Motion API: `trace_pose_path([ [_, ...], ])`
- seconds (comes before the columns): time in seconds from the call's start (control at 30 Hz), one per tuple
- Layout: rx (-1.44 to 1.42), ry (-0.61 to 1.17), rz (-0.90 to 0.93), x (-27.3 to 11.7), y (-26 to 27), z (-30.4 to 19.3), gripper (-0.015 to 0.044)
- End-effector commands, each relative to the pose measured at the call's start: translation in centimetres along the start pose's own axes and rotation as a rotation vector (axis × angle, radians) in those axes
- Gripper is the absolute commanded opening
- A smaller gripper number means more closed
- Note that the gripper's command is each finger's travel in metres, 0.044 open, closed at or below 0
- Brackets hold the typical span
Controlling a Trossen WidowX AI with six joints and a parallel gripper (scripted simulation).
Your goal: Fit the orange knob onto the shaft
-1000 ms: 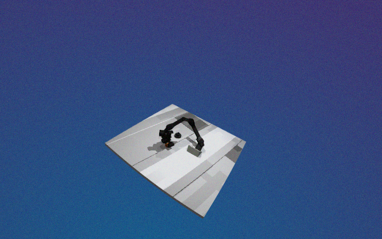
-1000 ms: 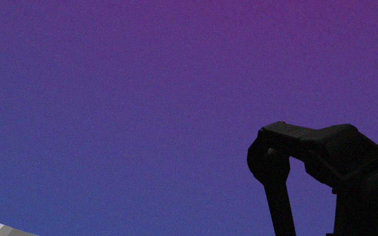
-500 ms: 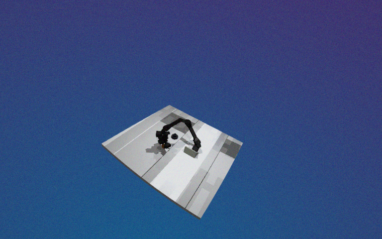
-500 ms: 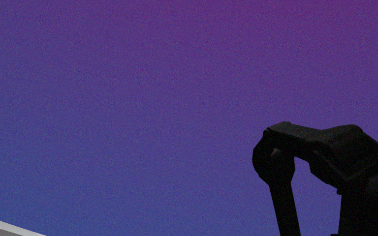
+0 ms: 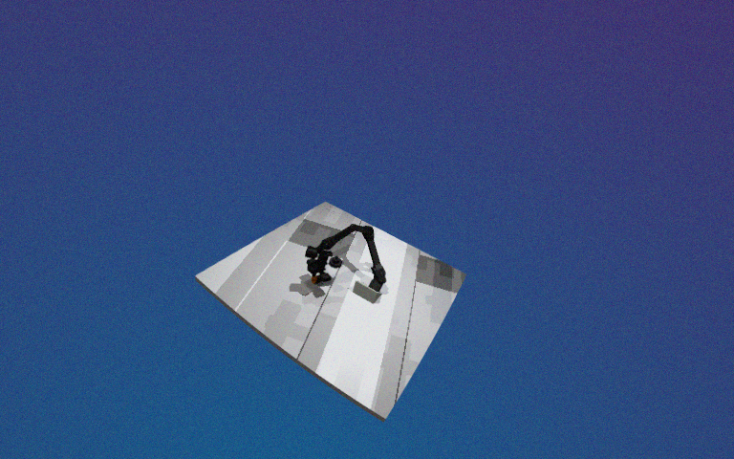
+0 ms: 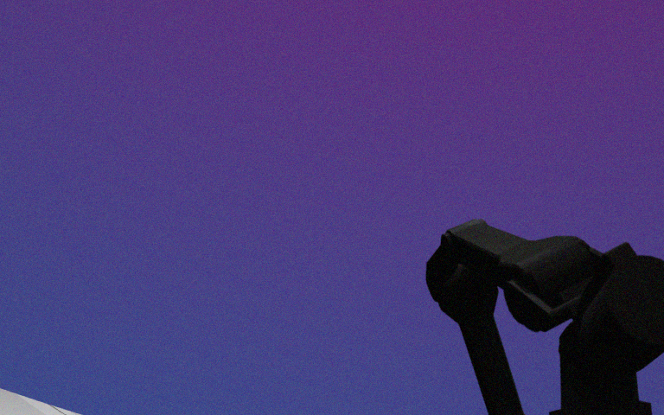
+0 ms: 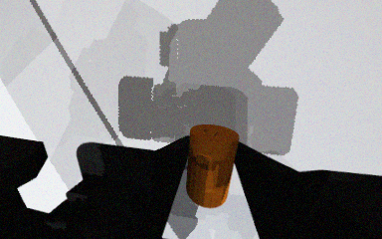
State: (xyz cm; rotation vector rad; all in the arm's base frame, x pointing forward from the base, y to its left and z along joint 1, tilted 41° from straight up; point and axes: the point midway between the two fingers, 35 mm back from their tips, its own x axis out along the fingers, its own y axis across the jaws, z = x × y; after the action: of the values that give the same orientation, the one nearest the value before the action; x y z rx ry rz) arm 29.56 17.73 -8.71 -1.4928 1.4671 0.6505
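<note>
The orange knob is an upright-looking cylinder between the two black fingers in the wrist view, with a finger against each side. My gripper is shut on it. The round dark pedestal stands on the table a little behind and to the right of the gripper in the top view. The knob is apart from the pedestal. The knob's hole and the shaft's flat side cannot be seen. Whether the knob touches the table is too small to tell. The exterior view shows neither knob nor pedestal.
The table has a patchy grey and white top with dark lines. A grey-green block or panel stands beside the arm's base. The arm arches over from the base, and its shadow lies around the gripper.
</note>
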Motion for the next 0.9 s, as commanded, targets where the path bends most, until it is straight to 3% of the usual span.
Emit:
trace_pose_path([
  [0.0, -0.003, -0.067, 0.003, -0.4, 0.0, -0.3, 0.0181],
  [0.87, -0.005, -0.483, 0.006, -1.6, 0.0, -2.7, 0.0181],
])
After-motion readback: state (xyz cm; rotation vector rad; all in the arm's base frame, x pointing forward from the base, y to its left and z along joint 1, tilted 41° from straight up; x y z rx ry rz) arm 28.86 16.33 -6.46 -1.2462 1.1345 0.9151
